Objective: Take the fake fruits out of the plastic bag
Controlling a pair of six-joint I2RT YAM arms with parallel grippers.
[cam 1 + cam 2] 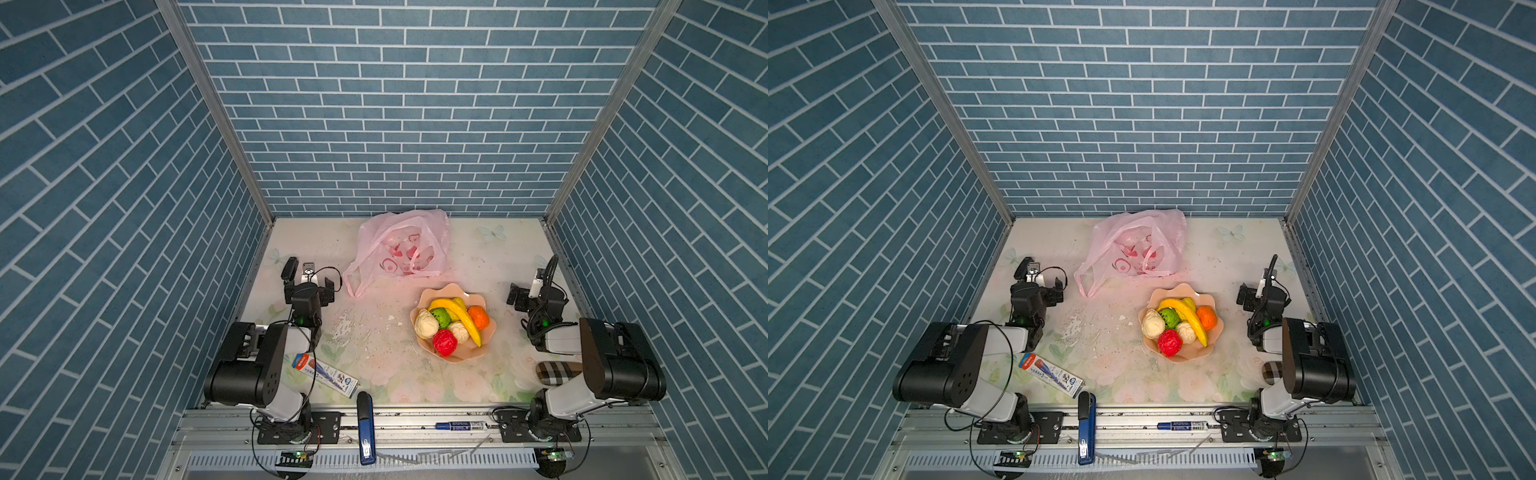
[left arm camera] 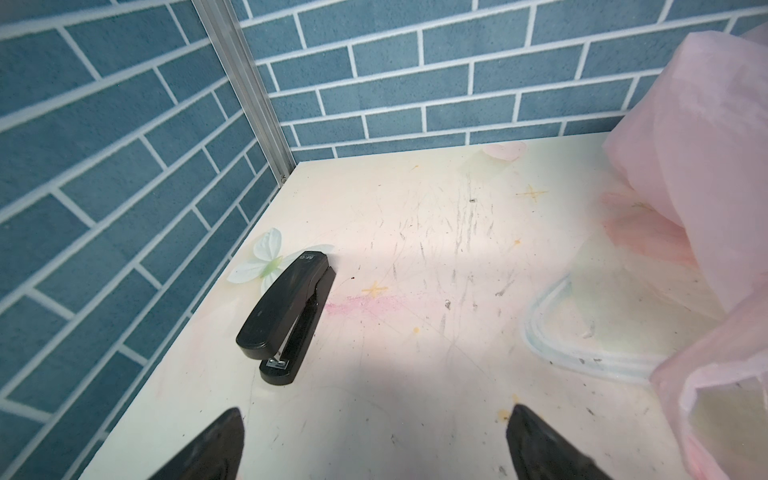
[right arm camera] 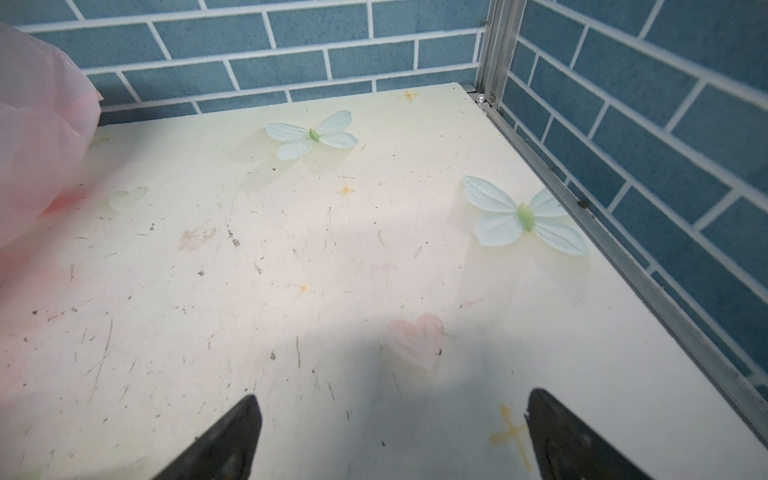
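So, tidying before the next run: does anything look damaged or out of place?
Yes. The tabletop is scraped and flaking left of the plate, and a blue stapler lies across the front rail, overhanging it.

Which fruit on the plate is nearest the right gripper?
The orange fruit, on the plate's side facing the right gripper; the banana lies between it and the red fruit, green fruit and cream fruits.

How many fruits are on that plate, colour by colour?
Yellow: 2, banana and half-hidden yellow fruit
Cream: 2, large cream fruit, small cream fruit
Green: 1, green fruit
Orange: 1, orange fruit
Red: 1, red fruit
Total: 7, all on the plate
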